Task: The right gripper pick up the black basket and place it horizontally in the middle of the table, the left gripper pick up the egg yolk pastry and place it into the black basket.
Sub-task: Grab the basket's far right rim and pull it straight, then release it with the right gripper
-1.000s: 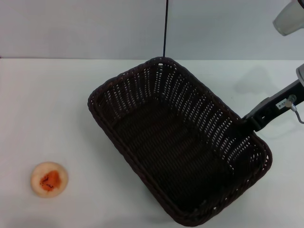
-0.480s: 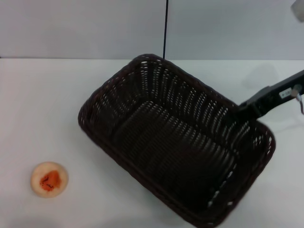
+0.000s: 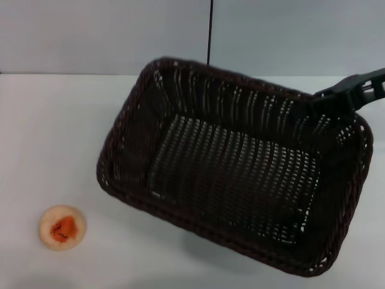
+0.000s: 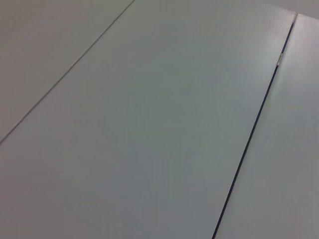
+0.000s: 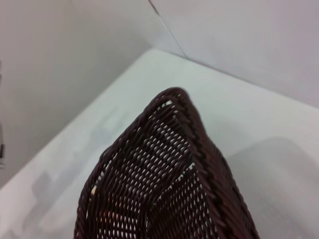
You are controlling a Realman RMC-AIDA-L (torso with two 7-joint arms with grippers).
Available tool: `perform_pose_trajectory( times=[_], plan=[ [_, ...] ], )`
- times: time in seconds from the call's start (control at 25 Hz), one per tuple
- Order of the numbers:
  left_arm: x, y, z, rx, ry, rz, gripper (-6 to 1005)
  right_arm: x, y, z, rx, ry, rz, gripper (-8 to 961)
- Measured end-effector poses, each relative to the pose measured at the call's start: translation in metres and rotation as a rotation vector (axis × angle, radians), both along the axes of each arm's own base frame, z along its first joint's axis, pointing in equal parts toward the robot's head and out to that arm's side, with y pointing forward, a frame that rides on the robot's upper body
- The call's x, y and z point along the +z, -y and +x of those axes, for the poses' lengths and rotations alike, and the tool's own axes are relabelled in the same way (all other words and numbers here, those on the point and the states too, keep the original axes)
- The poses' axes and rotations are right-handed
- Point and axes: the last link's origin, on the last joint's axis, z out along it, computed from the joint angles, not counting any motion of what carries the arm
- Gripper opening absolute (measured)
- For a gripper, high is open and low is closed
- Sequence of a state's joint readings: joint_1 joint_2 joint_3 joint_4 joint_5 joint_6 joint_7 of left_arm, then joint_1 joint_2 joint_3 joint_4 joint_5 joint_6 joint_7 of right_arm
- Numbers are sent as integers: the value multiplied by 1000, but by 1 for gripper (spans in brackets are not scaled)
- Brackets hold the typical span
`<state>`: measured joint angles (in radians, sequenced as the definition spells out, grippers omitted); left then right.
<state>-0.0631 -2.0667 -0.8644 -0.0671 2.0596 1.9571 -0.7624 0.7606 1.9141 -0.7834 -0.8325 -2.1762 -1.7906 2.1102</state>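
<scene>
The right gripper [image 3: 337, 96] comes in from the right edge of the head view and meets the black basket [image 3: 234, 174] at its far right corner. Its dark jaws are closed on the braided rim there, so it has hold of the basket. Only the front part of this gripper is inside the head view; the rest of the arm goes out of the picture on the right.

The basket is large and fills most of the middle and the right of the head view. Its long side runs nearly from left to right, a little slanted, with the right end lower in the picture. The open top faces up and the woven floor is visible through it, with light coming through the slanted openwork sides. A soft shadow lies on the table [image 3: 54, 132] under its near edge, but I cannot tell if the basket touches the table or hangs just above it. In the right wrist view one corner of the basket [image 5: 169, 169] is seen from close, with the white tabletop [image 5: 124, 99] behind it.

The egg yolk pastry [image 3: 62, 227] lies on the table near the front left, well apart from the basket, with its orange-red spot facing up.

The left gripper is not seen in any view. The left wrist view shows only pale flat panels [image 4: 149, 124] with thin dark seams between them.
</scene>
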Motion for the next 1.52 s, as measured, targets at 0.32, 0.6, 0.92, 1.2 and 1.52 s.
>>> perform_pose_trajectory(
  times=[0.32, 0.6, 0.92, 1.2, 1.52],
  plan=[
    [0, -5, 2, -13, 0, 1, 739, 24, -7, -11, 161, 12, 27, 199],
    [0, -5, 2, -28, 18, -8, 740, 25, -3, -32, 412, 39, -48, 200],
    [-5, -5, 5, -44, 23, -39, 740, 5, -8, -36, 514, 115, -62, 201],
    [-9, -4, 6, -53, 30, -55, 740, -8, -9, -29, 541, 98, -55, 198],
    [-12, -4, 8, -67, 36, -79, 739, -14, -11, -23, 553, 98, -40, 196]
  ],
)
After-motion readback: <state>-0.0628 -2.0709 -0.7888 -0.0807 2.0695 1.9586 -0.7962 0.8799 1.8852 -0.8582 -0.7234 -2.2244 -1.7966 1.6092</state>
